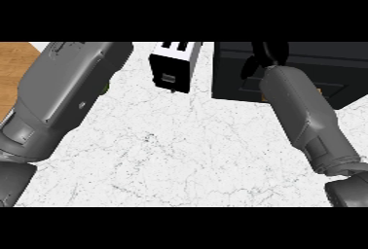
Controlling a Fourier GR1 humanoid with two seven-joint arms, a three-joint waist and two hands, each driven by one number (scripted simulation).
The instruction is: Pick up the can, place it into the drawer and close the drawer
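No can shows in the head view. My right hand (263, 57) reaches in over a black box-like unit (323, 63) at the back right. It is black against black, so its fingers are hard to read. The right forearm (305, 112) runs up to it from the lower right corner. My left forearm (61, 92) fills the left side and rises to the top edge, where the left hand is cut off from view. A thin green sliver (107, 88) peeks out at that forearm's right edge; I cannot tell what it is.
A small black and white box (174, 65) stands at the back centre, between the two forearms. The counter (179, 151) is white marble. A brown wooden surface (13, 65) shows at the far left.
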